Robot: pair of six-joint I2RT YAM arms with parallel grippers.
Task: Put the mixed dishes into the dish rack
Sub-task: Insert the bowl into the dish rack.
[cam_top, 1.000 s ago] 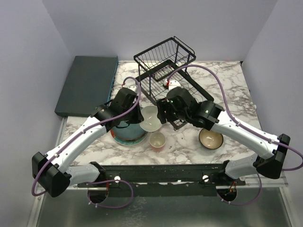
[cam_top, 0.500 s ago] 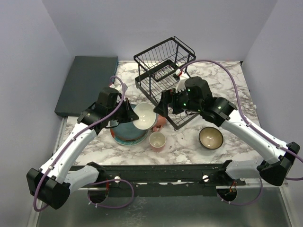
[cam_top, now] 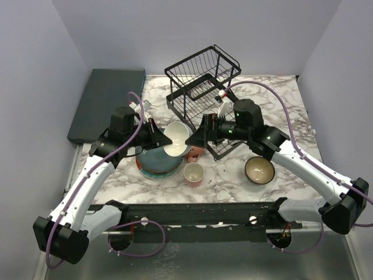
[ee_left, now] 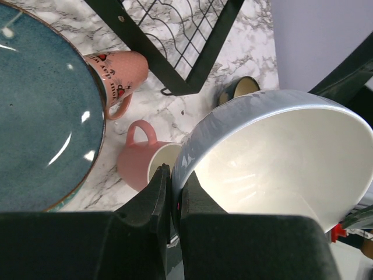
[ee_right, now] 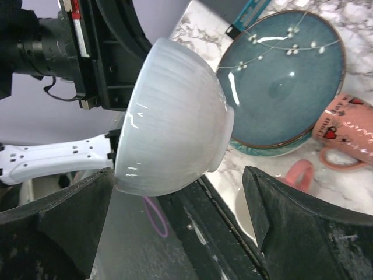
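**Holdings on the table, both arms at the white bowl**

- Left gripper (ee_left: 175, 185): closed on the rim of the white bowl (ee_left: 280, 163), one finger inside the wall and one outside.
- White bowl: held up off the table (cam_top: 280, 105), tipped on its side, above the right edge of the plate stack and just near of the dish rack (cam_top: 201, 81).
- Right gripper (cam_top: 195, 139): jaws spread wide, holding nothing. In my right wrist view the fingers stand to either side of the bowl's foot; I cannot tell whether they touch it.
- Dish rack: black wire, at the far middle of the table.
- Dark teal plate (cam_top: 156, 160): top of the stack, left of centre.
- Pink mug (cam_top: 193, 173): upright, just right of the stack.
- Heart-printed pink mug (ee_left: 116, 73): on its side, between stack and rack.
- Dark cream-lined bowl (cam_top: 259, 170): upright, near right.
- Dark teal slab (cam_top: 108, 104): far left.
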